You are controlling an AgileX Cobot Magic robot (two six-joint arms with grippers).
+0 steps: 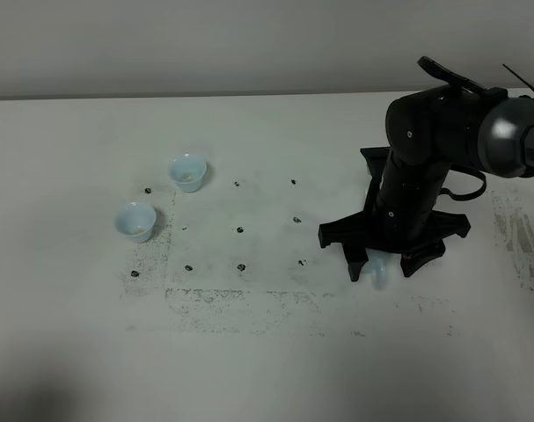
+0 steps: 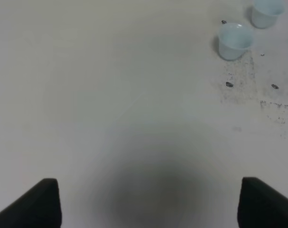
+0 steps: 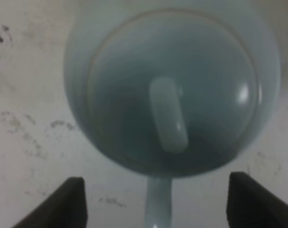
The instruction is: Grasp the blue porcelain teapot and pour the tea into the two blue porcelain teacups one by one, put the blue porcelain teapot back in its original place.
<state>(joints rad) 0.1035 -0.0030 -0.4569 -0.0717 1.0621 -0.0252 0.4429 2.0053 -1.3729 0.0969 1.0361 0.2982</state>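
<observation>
Spreading below a grey wall, the scuffed white tabletop carries everything: black right gripper hanging open-jawed, empty, over the round pale-blue porcelain teapot; two small pale-blue porcelain teacups well apart from that teapot.

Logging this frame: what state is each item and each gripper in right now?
Teapot: upright on the table, lid on, not gripped.
Far teacup: upright, contents unclear.
Near teacup: upright, contents unclear.
Left gripper: open, holding nothing.
Right gripper: open, directly over the teapot.
</observation>
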